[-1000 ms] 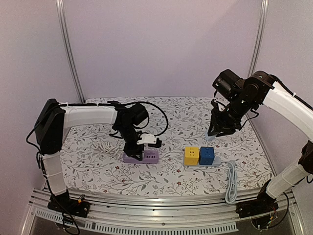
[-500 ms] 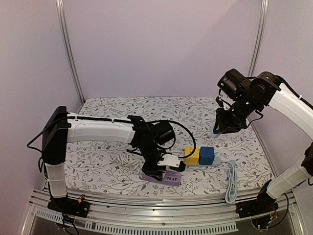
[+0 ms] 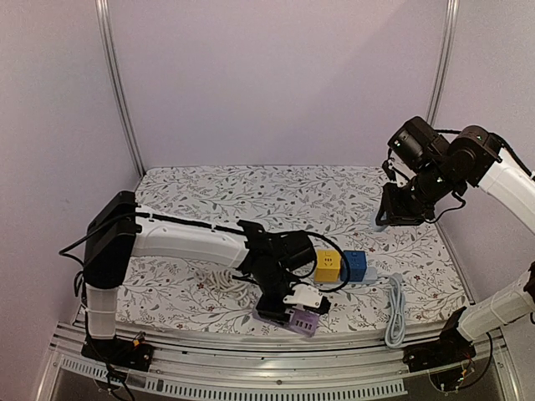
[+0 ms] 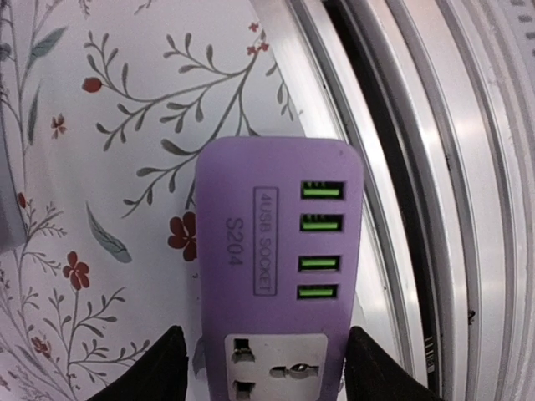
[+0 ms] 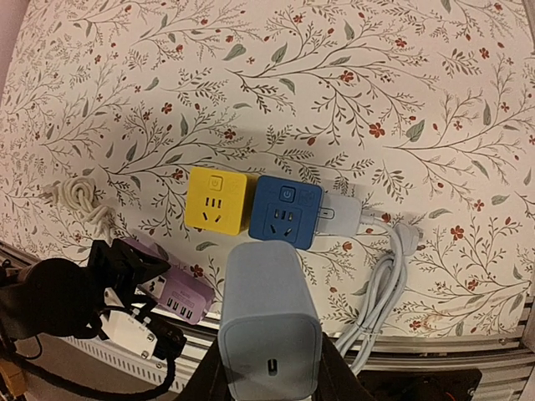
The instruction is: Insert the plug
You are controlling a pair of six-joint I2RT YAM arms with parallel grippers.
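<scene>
- Dragged rightward, nearer since earlier: purple socket [image 3: 287, 319].
- Left gripper [image 4: 266, 372] straddling it; grip cannot be told.
- Right gripper [image 5: 269, 380] clamped on grey plug [image 5: 267, 326].

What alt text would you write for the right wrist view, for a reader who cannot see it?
The right gripper holds a grey-blue charger above a floral cloth. Below, a yellow socket cube and a blue socket cube sit side by side, a white cable trailing right; a purple socket strip lies lower left.
</scene>
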